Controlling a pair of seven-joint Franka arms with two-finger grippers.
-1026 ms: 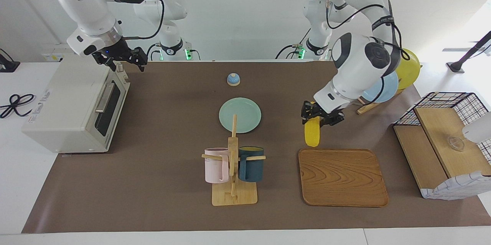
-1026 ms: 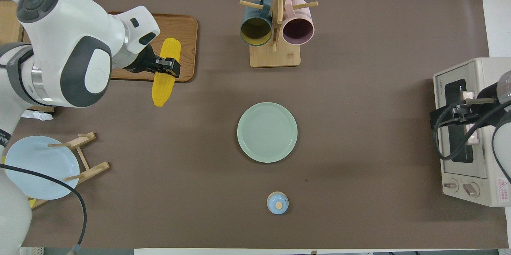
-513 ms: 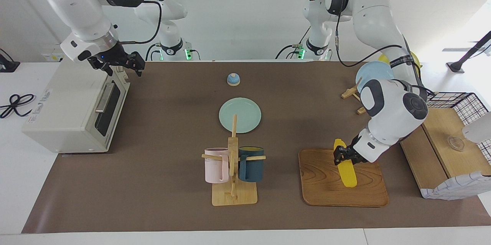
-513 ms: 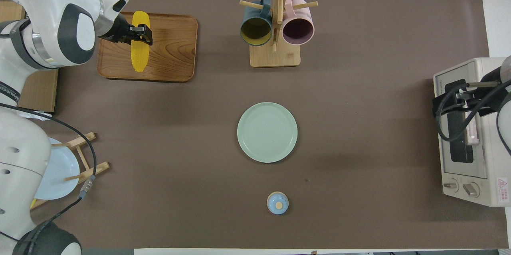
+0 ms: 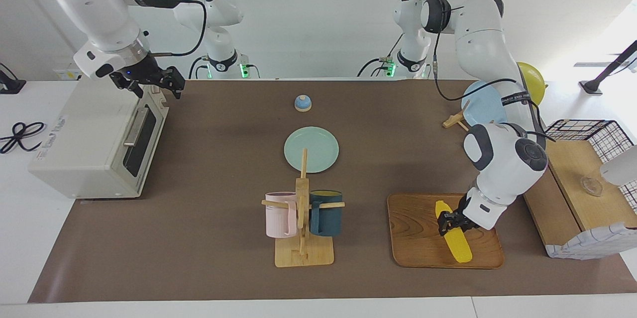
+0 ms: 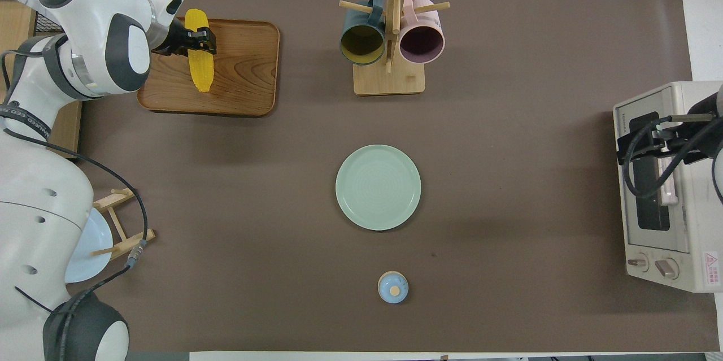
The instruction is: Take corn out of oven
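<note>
Left tool (image 5: 451,220): pinching the corn over the wooden tray, its fingers clamped across the cob's upper half; the arm comes down from the left arm's end of the desk.
Corn (image 5: 455,239): bright yellow, lying slantwise low on or just above the tray; whether it rests on the wood cannot be told. In the overhead view the corn (image 6: 200,61) sits near the middle of the tray's width, one tip reaching past the tray's rim.
Wooden tray (image 5: 418,238): flat on the desk near the corner at the left arm's end, away from the robots.
Right tool (image 5: 149,79): spread wide, holding nothing, up in the air over the oven's top front edge, by the door's upper end.
Oven (image 5: 84,144): off-white box at the right arm's end of the desk, partly off the brown mat; dark glass door shut, bar handle facing the middle of the desk.
Mug stand (image 5: 302,223): wooden, near the desk's edge away from the robots, with a pink mug (image 5: 280,214) and a dark blue mug (image 5: 326,212) hung on it.
Green plate (image 5: 318,146): mid-desk, nearer to the robots than the stand.
Small blue knob (image 5: 302,103): near the desk's edge by the robots.
Plate rack (image 5: 455,120): at the left arm's end, holding a pale blue plate (image 5: 482,104).
</note>
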